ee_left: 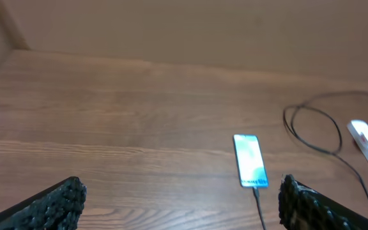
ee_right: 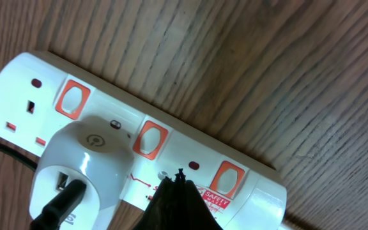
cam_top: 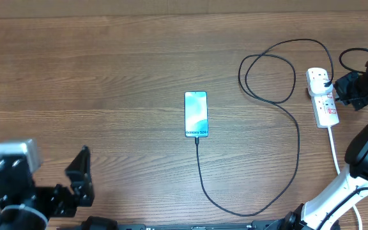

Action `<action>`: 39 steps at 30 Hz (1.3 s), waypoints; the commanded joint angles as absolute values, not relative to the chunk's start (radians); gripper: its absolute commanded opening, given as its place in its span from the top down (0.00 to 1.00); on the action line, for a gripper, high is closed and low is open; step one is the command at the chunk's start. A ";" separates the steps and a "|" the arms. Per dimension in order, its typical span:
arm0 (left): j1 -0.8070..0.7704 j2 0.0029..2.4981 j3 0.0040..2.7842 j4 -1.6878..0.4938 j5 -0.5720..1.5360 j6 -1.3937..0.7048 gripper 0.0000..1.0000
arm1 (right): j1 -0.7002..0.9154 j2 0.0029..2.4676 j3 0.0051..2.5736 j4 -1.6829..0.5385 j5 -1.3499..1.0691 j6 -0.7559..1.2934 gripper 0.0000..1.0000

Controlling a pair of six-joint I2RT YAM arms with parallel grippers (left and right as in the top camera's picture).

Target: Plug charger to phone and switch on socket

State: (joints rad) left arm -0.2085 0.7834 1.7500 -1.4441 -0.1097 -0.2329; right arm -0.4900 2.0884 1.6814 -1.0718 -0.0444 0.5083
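Right gripper (ee_right: 179,191) — tips pressed together at your one socket (ee_right: 248,185), three red switches (ee_right: 150,139); one charger (cam_top: 298,147), one phone (cam_top: 195,114); left gripper (ee_left: 183,195) spread.

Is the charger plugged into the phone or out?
In: overhead, the charger connector sits against the phone at its bottom edge, cable trailing away.

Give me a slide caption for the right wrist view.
Shut right pincer over the socket, beside the plugged-in charger.
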 commanded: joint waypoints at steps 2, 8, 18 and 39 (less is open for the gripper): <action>-0.129 0.712 1.753 -1.441 -0.122 -0.240 0.00 | -0.488 2.091 1.713 -1.055 -0.047 0.496 0.96; -0.104 0.632 1.753 -1.443 -0.122 -0.240 0.00 | -0.485 2.091 1.713 -1.034 -0.060 0.496 0.96; -0.104 0.549 1.753 -1.445 -0.122 -0.240 0.00 | -0.463 2.091 1.712 -1.007 -0.077 0.498 0.96; -0.104 0.543 1.753 -1.449 -0.122 -0.240 0.00 | -0.460 2.123 1.712 -0.988 -0.067 0.500 0.96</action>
